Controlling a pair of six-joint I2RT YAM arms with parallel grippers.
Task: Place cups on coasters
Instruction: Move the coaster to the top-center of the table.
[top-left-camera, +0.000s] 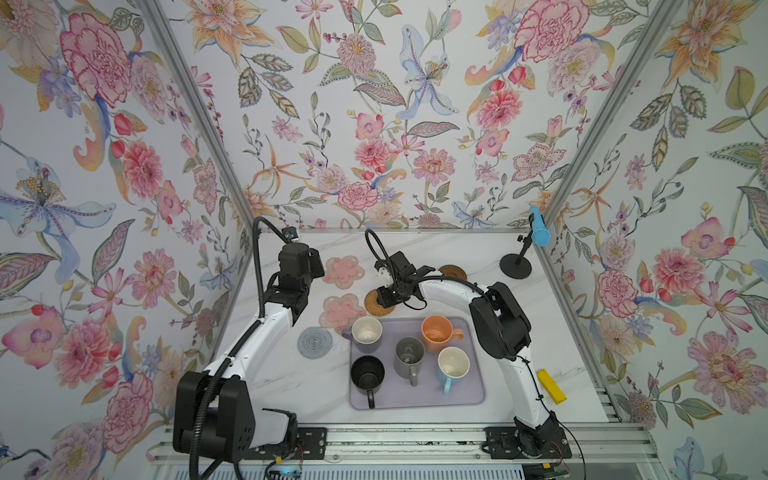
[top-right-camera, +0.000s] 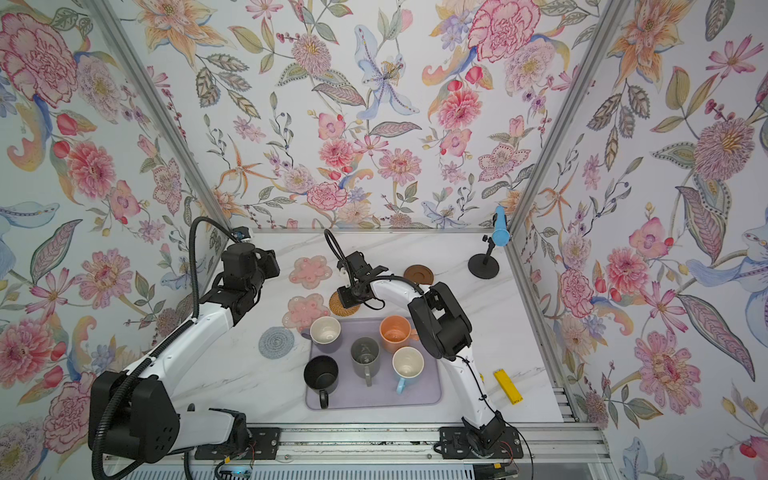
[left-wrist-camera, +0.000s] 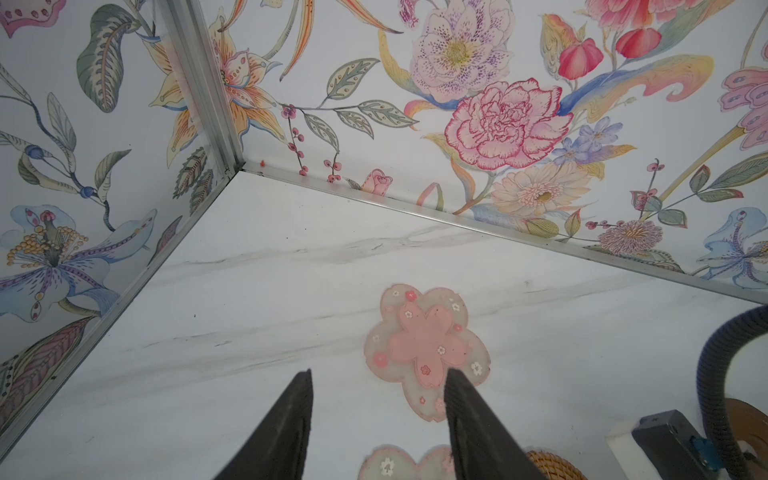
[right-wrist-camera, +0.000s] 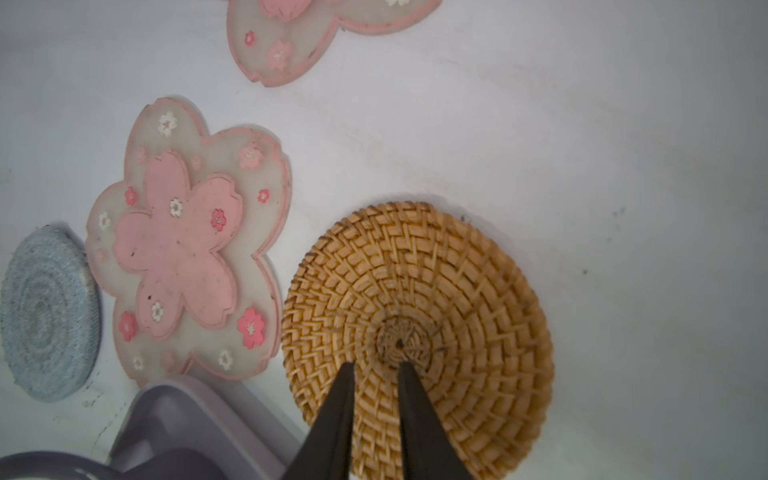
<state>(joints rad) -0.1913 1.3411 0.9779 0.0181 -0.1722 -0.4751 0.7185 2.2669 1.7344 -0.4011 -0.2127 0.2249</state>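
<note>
Progress: nil. No cup is on a coaster yet; all five placements remain.

Cups. All five stand upright on the lavender mat (top-left-camera: 415, 400), as both top views show:
- lavender cup (top-left-camera: 366, 331), at the mat's far left corner, its rim overlapping the near flower coaster (top-left-camera: 338, 309) in a top view; whether they touch cannot be told
- peach cup (top-left-camera: 436, 334), at the far side, right of centre
- grey cup (top-left-camera: 409, 354), in the middle
- black cup (top-left-camera: 367, 375), at the near left
- blue cup (top-left-camera: 453, 365), at the near right

Coasters. All five lie bare on the table (top-left-camera: 291, 386), off the mat:
- far flower coaster (top-left-camera: 344, 272)
- near flower coaster, just beside the mat's far left corner
- rattan coaster (right-wrist-camera: 457, 270), just beyond the mat's far edge
- brown coaster (top-left-camera: 455, 272), to the right, partly behind the right arm
- knitted coaster (top-left-camera: 315, 343), left of the mat

Left gripper (left-wrist-camera: 378, 374): fingers released and spread wide, nothing between them. It is above the table near the far flower coaster, well apart from every cup.

Right gripper (right-wrist-camera: 376, 365): fingers drawn nearly together with a narrow gap, clamping nothing. It is over the rattan coaster, tips near its centre; whether they touch the weave cannot be told.

Remaining work, as a judgement: neither gripper has a cup, so each must first go to the mat. The cups stand close together, so the outer ones look the easier first picks. The lavender cup is nearest the near flower coaster, the peach cup nearest the brown coaster.
</note>
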